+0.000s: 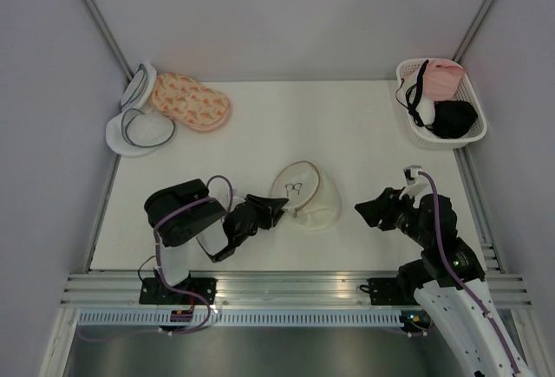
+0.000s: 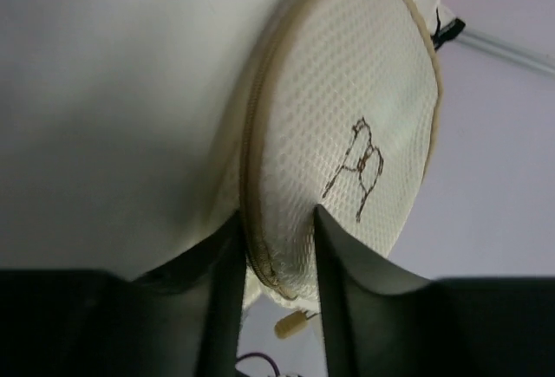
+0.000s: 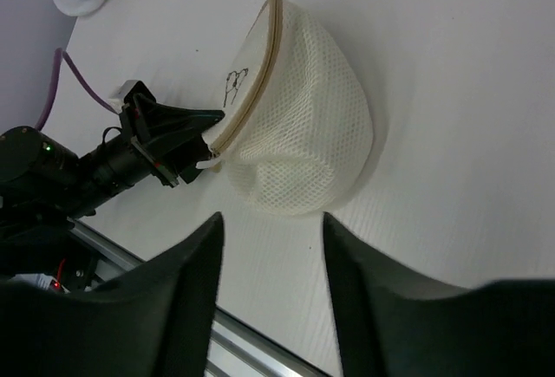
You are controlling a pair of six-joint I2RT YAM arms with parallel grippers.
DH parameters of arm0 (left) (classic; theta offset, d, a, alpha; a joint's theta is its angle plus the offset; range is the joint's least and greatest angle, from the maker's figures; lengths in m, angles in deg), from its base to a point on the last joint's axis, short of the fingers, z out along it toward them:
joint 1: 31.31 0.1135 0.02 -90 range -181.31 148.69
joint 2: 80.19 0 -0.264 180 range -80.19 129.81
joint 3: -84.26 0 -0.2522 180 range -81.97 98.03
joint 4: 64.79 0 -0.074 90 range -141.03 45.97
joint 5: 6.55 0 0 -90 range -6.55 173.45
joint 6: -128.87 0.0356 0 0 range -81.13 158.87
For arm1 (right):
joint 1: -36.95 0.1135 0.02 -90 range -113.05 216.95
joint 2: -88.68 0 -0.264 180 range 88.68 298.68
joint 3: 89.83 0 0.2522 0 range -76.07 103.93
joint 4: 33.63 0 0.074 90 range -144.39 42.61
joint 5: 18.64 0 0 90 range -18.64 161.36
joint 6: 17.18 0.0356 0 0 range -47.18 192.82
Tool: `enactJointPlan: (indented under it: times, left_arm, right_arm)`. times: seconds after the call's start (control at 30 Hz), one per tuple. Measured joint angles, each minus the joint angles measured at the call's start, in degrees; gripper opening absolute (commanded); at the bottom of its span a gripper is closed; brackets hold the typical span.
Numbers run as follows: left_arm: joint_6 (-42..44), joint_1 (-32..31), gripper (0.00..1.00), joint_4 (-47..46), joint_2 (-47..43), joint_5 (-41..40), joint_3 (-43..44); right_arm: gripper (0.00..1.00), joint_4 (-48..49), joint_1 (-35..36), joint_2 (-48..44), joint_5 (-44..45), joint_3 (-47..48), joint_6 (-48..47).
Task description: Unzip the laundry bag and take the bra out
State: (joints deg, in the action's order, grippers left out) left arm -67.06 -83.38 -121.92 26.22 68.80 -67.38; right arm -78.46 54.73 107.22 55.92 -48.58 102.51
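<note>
Jaws of the left gripper are closing on the tan rim of the laundry bag, which lies tilted on the worktop between both arms. The right gripper hovers just beside it, jaws apart and empty. The rim seam looks closed wherever it shows, so unzipping seems hardly begun. The bra is not visible outside and is presumably still inside, so its removal is yet to come.

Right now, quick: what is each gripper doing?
Left gripper: closing on the bag, at its rim.
Right gripper: open, holding nothing.
</note>
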Motion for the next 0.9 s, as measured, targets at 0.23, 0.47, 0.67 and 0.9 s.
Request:
enactJointPlan:
  times: [0.23, 0.47, 0.67, 0.9]
  left_arm:
    - [2.10, 3.58, 0.02, -2.84, 3.61, 1.97, -0.44]
    - [10.51, 4.96, 0.02, -0.96, -1.33, 6.84, 1.66]
    - [26.14, 1.99, 0.02, 18.01, -22.38, 7.74, 12.66]
    - [37.86, 0.33, 0.02, 31.43, -29.33, 6.58, 20.31]
  right_arm:
    - [0.16, -1.22, 0.00, 0.11, -2.97, 1.03, -1.20]
    - [0.09, -2.80, 0.00, 2.58, -4.50, 4.66, -1.84]
    - [0.02, -1.73, 0.35, 6.93, -6.12, 6.62, -2.12]
    - [0.01, 0.39, 8.02, 13.16, -3.19, 10.01, -2.05]
